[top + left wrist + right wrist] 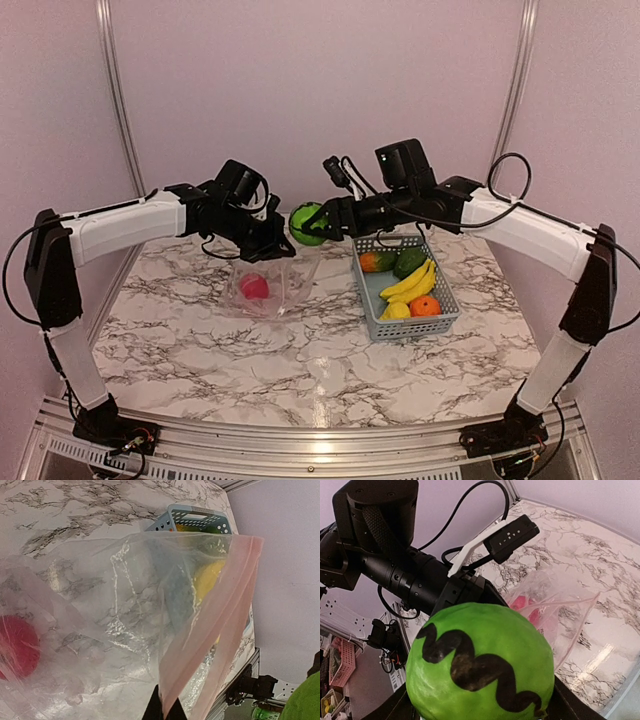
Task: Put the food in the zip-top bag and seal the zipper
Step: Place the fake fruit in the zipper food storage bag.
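Overhead, the left end effector (272, 238) is clenched on the upper edge of the zip-top bag (268, 285), lifting that side above the marble table (300, 380) while the bottom of the bag rests on it. Its wrist view shows the two dark fingertips pinched tight on the film at the bottom of the frame, with the zipper (220, 625), a pink-tinted strip, running up and away from them along the mouth edge. A red apple (255, 288) lies inside the bag, low and towards its left; in the left wrist view it shows blurred through the crinkled plastic at the left edge. The right end effector (322, 220) is spread wide and grasping the striped green melon (304, 224), one finger on each side of it, and holds it in the air just beside the left end effector, above the bag's right rim and not inside it. From the right wrist the melon fills the foreground, with the bag and the red apple beyond it on the table. To the right of the bag stands the grey-blue basket (372, 318), which holds a banana (410, 284), a lemon (396, 311), an orange (426, 306) and, at its far end, a dark green piece (409, 262) beside an orange-and-green one (376, 262).
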You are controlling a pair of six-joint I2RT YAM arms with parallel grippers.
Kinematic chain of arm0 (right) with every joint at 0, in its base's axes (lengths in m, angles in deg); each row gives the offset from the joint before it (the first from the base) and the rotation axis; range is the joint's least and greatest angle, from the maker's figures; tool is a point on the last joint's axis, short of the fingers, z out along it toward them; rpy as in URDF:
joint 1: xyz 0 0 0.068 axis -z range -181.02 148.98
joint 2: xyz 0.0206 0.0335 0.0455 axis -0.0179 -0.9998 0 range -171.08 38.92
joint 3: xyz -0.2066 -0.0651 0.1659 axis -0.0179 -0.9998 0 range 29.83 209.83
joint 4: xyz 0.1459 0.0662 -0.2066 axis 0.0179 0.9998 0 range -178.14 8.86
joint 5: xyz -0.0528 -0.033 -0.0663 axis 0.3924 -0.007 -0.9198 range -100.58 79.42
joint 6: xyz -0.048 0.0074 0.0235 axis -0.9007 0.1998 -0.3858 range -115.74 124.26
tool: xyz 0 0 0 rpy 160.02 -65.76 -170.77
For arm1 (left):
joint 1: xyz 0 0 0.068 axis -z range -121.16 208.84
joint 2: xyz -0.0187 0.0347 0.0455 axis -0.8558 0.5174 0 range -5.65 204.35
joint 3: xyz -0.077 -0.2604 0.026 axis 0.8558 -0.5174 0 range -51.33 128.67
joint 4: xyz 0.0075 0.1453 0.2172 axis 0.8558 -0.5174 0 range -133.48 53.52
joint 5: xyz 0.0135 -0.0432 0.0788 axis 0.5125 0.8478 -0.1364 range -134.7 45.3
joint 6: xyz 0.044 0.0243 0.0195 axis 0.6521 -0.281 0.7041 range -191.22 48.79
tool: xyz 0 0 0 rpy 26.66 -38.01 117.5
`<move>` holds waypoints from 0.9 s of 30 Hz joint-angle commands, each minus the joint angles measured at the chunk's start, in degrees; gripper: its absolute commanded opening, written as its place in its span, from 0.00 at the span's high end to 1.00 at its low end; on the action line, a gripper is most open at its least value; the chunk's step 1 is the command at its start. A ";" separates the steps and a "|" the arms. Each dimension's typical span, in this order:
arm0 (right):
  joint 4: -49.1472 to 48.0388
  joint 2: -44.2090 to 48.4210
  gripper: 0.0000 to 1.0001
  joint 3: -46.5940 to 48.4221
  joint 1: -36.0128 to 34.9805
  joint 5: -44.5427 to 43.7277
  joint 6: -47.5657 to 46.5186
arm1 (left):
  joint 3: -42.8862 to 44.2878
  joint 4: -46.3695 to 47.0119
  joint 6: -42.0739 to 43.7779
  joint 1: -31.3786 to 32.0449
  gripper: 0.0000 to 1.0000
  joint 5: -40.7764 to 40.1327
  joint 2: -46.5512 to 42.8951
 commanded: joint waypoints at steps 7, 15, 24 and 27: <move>-3.26 -6.26 0.47 2.99 -0.30 1.30 0.75 | 1.48 1.29 -1.78 -0.14 1.00 -0.04 -2.65; -2.23 -6.46 0.46 0.11 -0.30 -2.26 1.15 | -0.49 2.30 -2.53 -0.22 1.00 -2.46 -5.05; 6.08 -9.41 0.44 4.48 -0.43 -10.44 0.50 | -2.60 3.24 -3.12 -0.22 1.00 -3.46 -7.39; 9.92 -11.64 0.35 8.45 -1.85 -11.44 -2.35 | -3.31 3.65 -3.29 -0.22 1.00 -3.59 -8.00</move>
